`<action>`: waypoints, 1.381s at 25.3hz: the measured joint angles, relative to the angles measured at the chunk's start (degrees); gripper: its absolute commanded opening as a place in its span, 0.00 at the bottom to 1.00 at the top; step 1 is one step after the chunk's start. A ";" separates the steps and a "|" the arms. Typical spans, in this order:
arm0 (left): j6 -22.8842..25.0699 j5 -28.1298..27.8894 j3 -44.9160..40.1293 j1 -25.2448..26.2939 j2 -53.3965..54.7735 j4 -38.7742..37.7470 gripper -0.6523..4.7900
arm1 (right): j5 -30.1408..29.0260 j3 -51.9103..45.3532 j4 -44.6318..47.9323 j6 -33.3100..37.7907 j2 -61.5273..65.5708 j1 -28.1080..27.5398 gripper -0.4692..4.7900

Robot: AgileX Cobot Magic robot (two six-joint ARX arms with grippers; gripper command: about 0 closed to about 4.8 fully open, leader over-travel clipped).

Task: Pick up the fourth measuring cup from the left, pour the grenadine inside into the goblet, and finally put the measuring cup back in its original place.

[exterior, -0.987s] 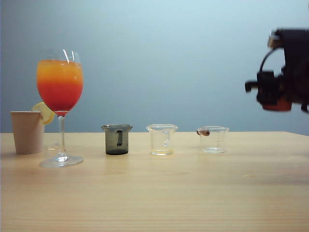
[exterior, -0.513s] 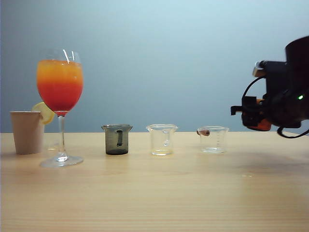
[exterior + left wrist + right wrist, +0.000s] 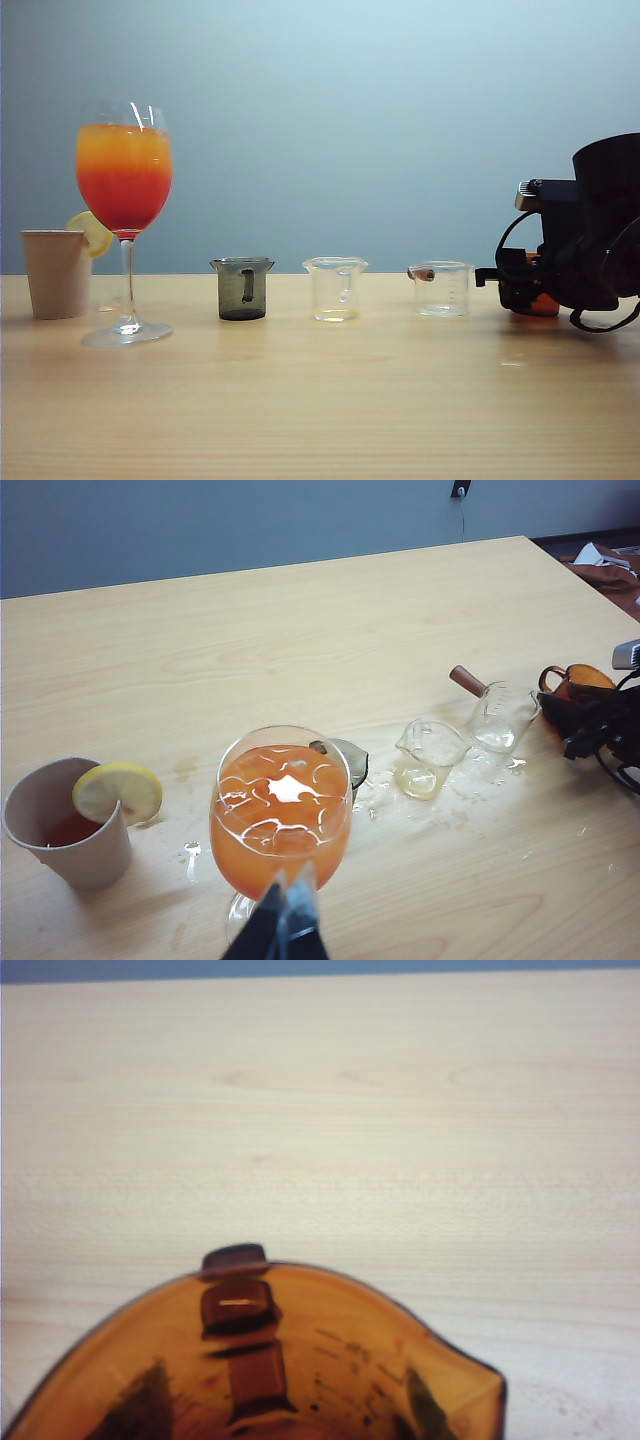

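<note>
1. Right claw (image 3: pixel 522 292) sitting low at the right end of the cup row, down at desk level, clasping the fourth measuring cup (image 3: pixel 265 1360); amber wall across the lower part of the right wrist view, orange base (image 3: pixel 541 305) peeking out under the claw in the exterior view, at or just above the desk (image 3: pixel 320 400) — contact not readable.
2. Left claw (image 3: pixel 285 925) hanging just before the goblet (image 3: pixel 124 200), tips close together, holding nothing.
3. Handling, judged: a small, stiff, light plastic cup, thin-walled and likely slick where sticky; gripping across the body just under the rim, clear of the handle (image 3: pixel 240 1305) and pour lip (image 3: pixel 480 1385), keeping it upright.
4. Grenadine apparently sitting already in the goblet as the red lower band (image 3: pixel 124 200); whether any is clinging inside the cup not clear.
5. Outward along the row: a clear cup (image 3: pixel 441 288) just beside, another clear cup (image 3: pixel 336 288), then the smoky grey cup (image 3: pixel 242 288).
6. Goblet well apart at the far left, tall, narrow-stemmed, fragile and tippy.
7. Paper cup (image 3: pixel 57 273) with lemon slice (image 3: pixel 92 232) standing beside it.
</note>
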 measured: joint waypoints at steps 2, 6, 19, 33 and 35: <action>0.00 0.00 0.00 0.00 0.00 0.00 0.11 | -0.02 0.00 0.17 -0.02 0.11 0.02 0.39; 0.00 0.00 0.00 0.00 0.00 0.00 0.11 | -0.44 0.02 0.26 -0.02 0.22 0.02 0.39; 0.00 0.00 0.00 0.00 0.00 0.00 0.11 | -1.07 -0.07 1.09 0.39 0.24 0.04 1.00; 0.00 0.00 0.00 0.00 0.00 0.00 0.11 | -2.40 -5.90 1.09 0.76 -3.23 0.02 1.00; 0.00 0.00 0.00 0.00 0.00 0.00 0.11 | -2.43 -6.71 1.11 1.51 -4.07 0.02 1.00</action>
